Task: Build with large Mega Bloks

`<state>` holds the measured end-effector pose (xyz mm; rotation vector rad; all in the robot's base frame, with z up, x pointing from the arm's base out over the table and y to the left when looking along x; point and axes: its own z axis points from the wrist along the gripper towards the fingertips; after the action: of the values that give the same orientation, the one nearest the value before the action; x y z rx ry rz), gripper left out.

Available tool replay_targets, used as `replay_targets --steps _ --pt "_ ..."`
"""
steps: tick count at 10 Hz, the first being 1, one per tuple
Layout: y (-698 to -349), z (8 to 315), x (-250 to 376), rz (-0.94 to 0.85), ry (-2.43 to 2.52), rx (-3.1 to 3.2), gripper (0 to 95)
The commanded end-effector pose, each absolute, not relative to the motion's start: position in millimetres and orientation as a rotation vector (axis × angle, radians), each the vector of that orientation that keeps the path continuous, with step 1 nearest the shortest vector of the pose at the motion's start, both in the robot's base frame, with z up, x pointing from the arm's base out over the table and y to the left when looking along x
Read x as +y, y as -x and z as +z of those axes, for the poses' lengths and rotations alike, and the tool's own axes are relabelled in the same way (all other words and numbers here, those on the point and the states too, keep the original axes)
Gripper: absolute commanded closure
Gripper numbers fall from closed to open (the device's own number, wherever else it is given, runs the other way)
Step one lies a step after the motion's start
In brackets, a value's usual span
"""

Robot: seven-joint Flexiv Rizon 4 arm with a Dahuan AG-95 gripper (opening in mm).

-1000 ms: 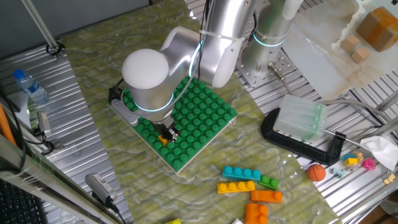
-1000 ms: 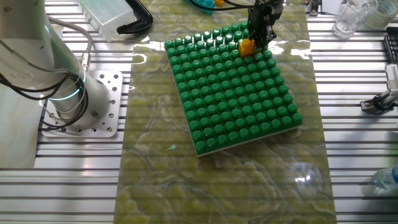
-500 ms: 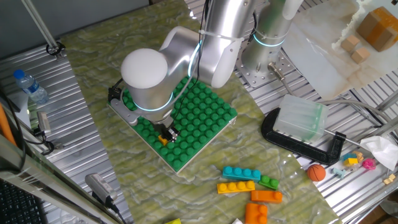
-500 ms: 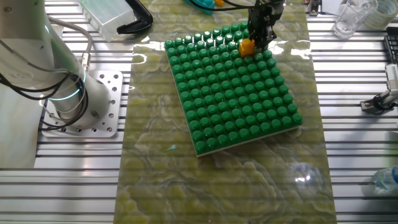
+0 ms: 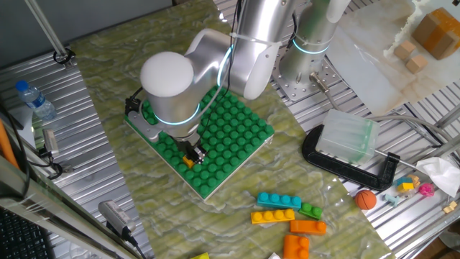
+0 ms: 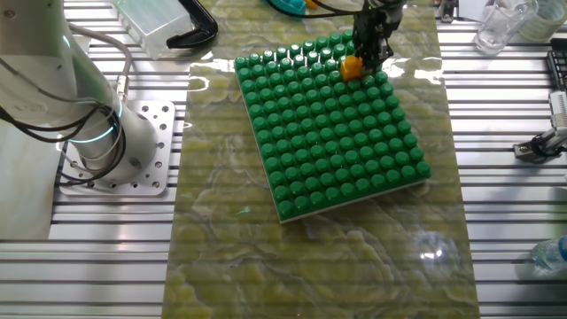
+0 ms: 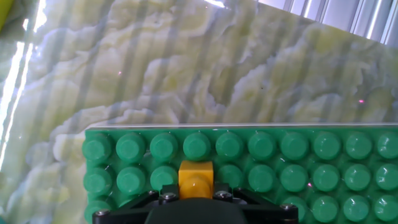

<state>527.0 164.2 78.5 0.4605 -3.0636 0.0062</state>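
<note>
Basically mid-placement: gripper [image 6: 370, 55] low over far corner area of green baseplate [image 6: 337, 168], closed narrow on one small yellow-orange brick [image 6: 352, 66], single stud. Seen in hand view as yellow brick [image 7: 196, 179] sitting betw. the fingers, stud up, lined up w/ the baseplate [image 7: 298, 155] stud grid, second row in from the edge. Looked seated or nearly so; couldn't tell if fully pressed home. Held upright & square to the rows prob. so the brick's underside would mate w/ the studs w/o jamming. Gripped by its sides, leaving the top stud free for later stacking.

From one fixed view, mostly hidden by arm; only gripper [image 5: 192, 154] tip and a sliver of brick [image 5: 188, 162] visible near baseplate's lower-left edge.

Spares well apart on the marbled mat, off the plate: cyan brick [image 5: 279, 201], yellow brick [image 5: 272, 216] just beside it, green brick [image 5: 311, 211], orange brick [image 5: 307, 227] plus another orange one [image 5: 295, 246] near frame bottom. Prob. parked there as a supply pile within reach. Orange ball [image 5: 366, 198] farther right, near black clamp [image 5: 345, 164], not part of build.

Judged early in task: one brick on plate, the rest unplaced. Next likely needing a firm press down, then release straight up to avoid tugging brick loose.
</note>
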Motion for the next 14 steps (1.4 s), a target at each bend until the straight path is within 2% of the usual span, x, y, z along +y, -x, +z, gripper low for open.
replay_targets --steps 1,9,10,14 --pt "-527 70 165 0.012 -0.468 -3.063 95.0" --pt "-526 79 164 0.003 -0.472 -3.076 95.0" --pt "-526 80 163 -0.006 -0.473 -3.079 76.0" --pt "-526 82 163 -0.029 -0.461 -3.094 76.0"
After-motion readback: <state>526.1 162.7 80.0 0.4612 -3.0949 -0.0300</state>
